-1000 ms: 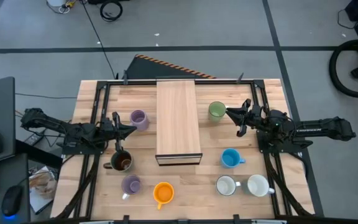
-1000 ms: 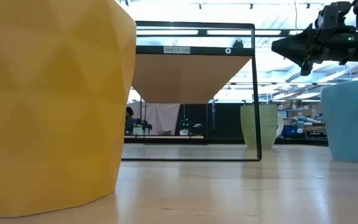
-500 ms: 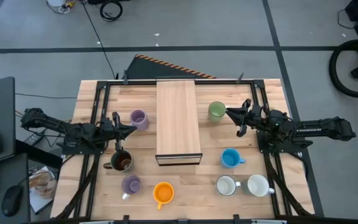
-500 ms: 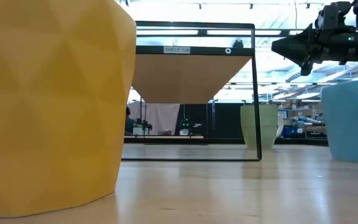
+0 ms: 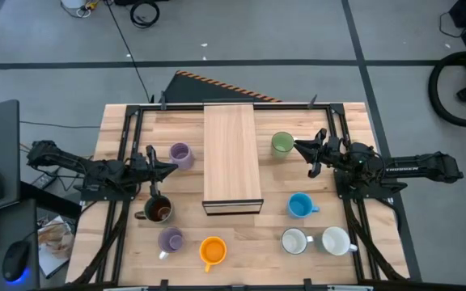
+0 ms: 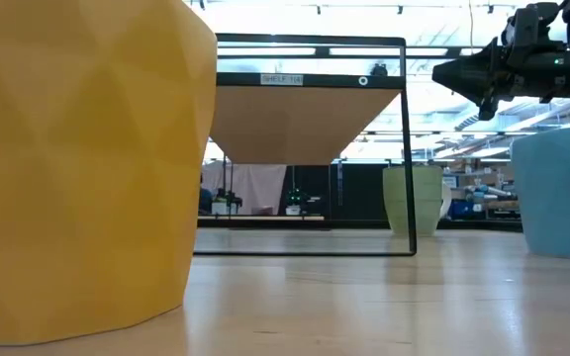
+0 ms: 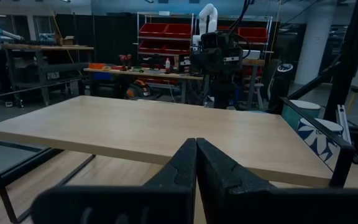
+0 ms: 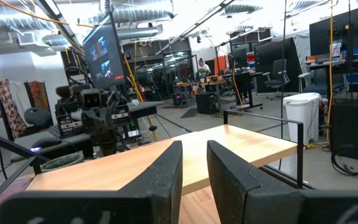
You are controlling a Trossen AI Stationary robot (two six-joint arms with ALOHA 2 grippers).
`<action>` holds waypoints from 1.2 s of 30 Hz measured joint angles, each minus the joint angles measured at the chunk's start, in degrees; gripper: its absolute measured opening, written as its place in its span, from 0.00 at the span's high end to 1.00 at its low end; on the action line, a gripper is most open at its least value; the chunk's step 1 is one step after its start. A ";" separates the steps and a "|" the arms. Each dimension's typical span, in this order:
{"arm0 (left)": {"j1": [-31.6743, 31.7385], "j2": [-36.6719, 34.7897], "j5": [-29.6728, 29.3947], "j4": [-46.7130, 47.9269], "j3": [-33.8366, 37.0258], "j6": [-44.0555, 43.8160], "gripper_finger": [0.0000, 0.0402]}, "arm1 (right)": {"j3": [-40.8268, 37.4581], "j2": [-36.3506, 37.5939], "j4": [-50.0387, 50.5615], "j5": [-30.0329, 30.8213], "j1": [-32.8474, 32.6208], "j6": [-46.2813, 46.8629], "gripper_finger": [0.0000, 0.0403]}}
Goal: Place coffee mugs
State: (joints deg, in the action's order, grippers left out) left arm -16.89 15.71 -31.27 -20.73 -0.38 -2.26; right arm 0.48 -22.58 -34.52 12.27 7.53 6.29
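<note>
Eight mugs stand upright on their bases on the table around the shelf. In the high view a lilac mug (image 5: 180, 155), a dark brown mug (image 5: 159, 212), a second lilac mug (image 5: 171, 240) and an orange mug (image 5: 213, 251) are on the left and near side. A green mug (image 5: 281, 144), a blue mug (image 5: 299, 205) and two white mugs (image 5: 294, 241) (image 5: 336, 240) are on the right. My left gripper (image 5: 174, 168) is shut and hovers beside the first lilac mug. My right gripper (image 5: 296, 145) is slightly open, raised next to the green mug (image 6: 412, 198).
A wooden shelf board on a thin black frame (image 5: 232, 158) runs down the table's middle, between the two arms. In the low view the orange mug (image 6: 77, 168) fills the left side and the blue mug (image 6: 562, 198) stands at the right. Black rails line the table's left and right edges.
</note>
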 joint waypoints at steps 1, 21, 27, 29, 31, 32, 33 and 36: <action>-0.01 0.00 0.00 0.00 0.01 0.00 0.96 | -0.01 0.01 0.00 0.00 0.00 0.01 0.80; -0.01 0.02 3.48 -9.76 0.00 -4.24 0.96 | -0.01 -0.03 -1.04 0.00 0.06 -7.43 0.80; -0.02 0.00 4.54 -13.02 0.02 -7.93 0.96 | -0.01 -0.01 -2.91 0.00 0.05 -6.51 0.80; -0.02 0.02 4.56 -12.83 0.01 -10.89 0.96 | -0.01 0.00 -4.00 0.00 0.07 -4.78 0.80; -0.02 0.02 4.58 -12.74 -0.08 -13.83 0.96 | -0.01 -0.01 -4.49 0.00 0.05 -3.07 0.80; 0.12 0.00 4.55 -11.22 -0.52 -14.68 0.96 | -0.01 -0.01 -4.62 0.00 0.06 -2.02 0.80; 0.31 0.05 4.57 -8.15 -1.65 -15.34 0.96 | -0.01 -0.01 -4.88 0.00 0.06 -0.72 0.80; 0.95 0.09 4.59 2.31 -7.18 -17.64 0.96 | -0.01 -0.01 -5.81 -0.15 0.07 4.94 0.80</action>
State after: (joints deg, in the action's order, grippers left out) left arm -15.94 15.79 -26.68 -18.42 -7.56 -19.90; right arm 0.47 -22.59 -40.33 12.13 7.60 11.24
